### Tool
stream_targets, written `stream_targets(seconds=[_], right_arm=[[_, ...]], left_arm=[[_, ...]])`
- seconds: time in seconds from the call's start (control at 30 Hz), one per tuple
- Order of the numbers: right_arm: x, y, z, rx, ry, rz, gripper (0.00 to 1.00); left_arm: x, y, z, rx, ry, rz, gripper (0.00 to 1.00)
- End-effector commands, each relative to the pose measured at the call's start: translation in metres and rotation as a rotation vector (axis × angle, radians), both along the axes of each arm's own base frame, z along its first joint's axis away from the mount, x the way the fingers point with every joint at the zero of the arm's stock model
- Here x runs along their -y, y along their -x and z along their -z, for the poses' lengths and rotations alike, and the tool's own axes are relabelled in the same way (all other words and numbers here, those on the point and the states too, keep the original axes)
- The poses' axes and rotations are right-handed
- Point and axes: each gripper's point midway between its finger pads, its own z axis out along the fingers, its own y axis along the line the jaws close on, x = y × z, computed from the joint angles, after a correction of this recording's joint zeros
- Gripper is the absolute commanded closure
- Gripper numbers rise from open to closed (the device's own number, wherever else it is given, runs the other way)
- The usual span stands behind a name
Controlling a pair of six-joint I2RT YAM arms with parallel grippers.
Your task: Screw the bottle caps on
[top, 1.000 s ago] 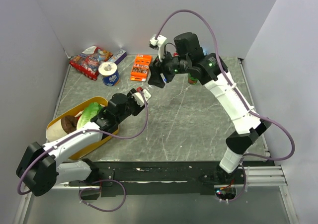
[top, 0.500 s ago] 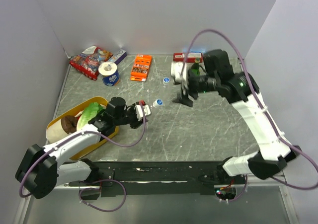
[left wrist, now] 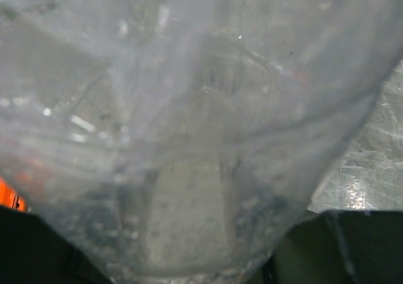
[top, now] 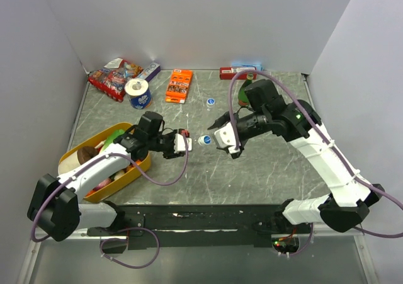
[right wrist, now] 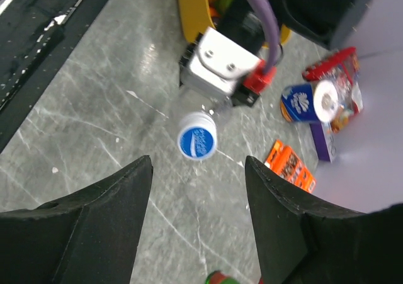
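My left gripper (top: 186, 142) is shut on a tiny clear bottle (top: 194, 141), held on its side over the table middle. The bottle fills the left wrist view (left wrist: 189, 139) as a blur and hides the fingers there. A blue cap with a white mark (top: 205, 140) sits at the bottle's mouth and also shows in the right wrist view (right wrist: 197, 142). My right gripper (top: 221, 139) is open and empty, its jaws apart on either side of that cap without touching it (right wrist: 198, 160). A second blue cap (top: 210, 101) stands farther back; I cannot tell whether a bottle is under it.
A yellow basket (top: 140, 168) of food lies under my left arm. A tape roll (top: 138, 93), snack packs (top: 113, 77), an orange box (top: 179, 85) and a red box (top: 229, 73) line the back. A green glass bottle (top: 248, 79) stands behind my right arm.
My right arm swung from the back of the table down to the middle, jaws now facing the capped bottle. My left gripper carried the bottle a little to the right.
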Motion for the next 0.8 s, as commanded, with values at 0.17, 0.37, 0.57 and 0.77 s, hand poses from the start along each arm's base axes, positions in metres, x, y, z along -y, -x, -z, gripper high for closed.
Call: stream_targets(seconds=[0.17,0.37,0.57,0.77], right_arm=[[-0.014,0.006,0.006,0.029,-0.01,-0.066,0.39],[-0.021,-0.001,0.011,0.024,0.001,-0.05,0.41],[-0.024,-0.007,0.015,0.021,0.008,-0.036,0.42],[-0.026,-0.01,0.015,0.015,0.016,-0.031,0.47]], left_arm=[[0.012,0.003,-0.03,-0.002,0.076,0.044,0.99],[0.013,-0.001,-0.033,-0.001,0.072,0.031,0.99],[0.013,-0.002,-0.037,0.015,0.075,0.03,0.99],[0.013,-0.004,-0.037,0.016,0.07,0.026,0.99]])
